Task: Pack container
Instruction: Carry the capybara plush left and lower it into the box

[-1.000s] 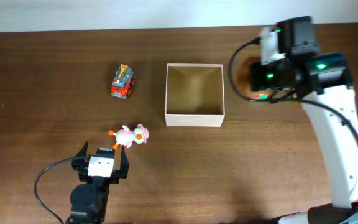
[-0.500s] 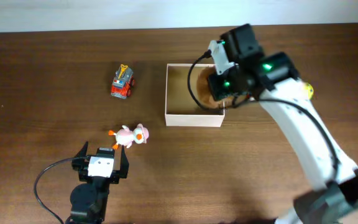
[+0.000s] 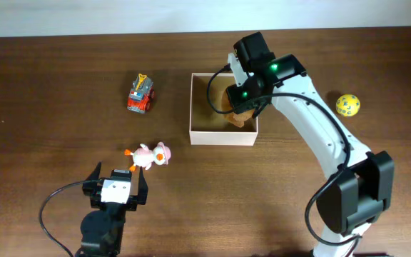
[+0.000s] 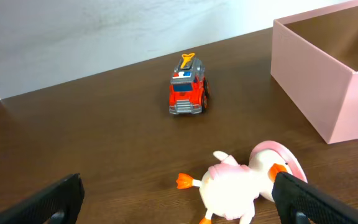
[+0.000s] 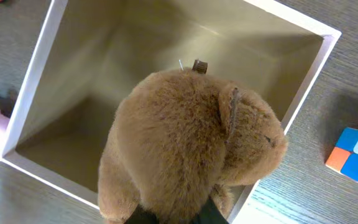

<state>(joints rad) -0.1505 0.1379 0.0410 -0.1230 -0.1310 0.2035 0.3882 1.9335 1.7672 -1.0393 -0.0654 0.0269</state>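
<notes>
From overhead, the container (image 3: 223, 135) is seen right of centre on the tabletop (image 3: 48, 107), open side up. The right pincer (image 3: 238, 107) is held over its right half with a brown plush toy (image 3: 222, 100) beneath it. A toy fire truck (image 3: 141, 93) and a pink duck (image 3: 150, 155) are placed left of the box, and a yellow ball (image 3: 347, 105) well to its right.

In the left wrist view, the left pincer (image 4: 176, 186) is spread wide and nothing is gripped — the duck lies just ahead.

In the right wrist view, the plush is clamped at its lower end above the tan interior, though only a sliver of dark fingers (image 5: 166, 216) is shown. A coloured cube (image 5: 355, 155) is seen outside the box.
</notes>
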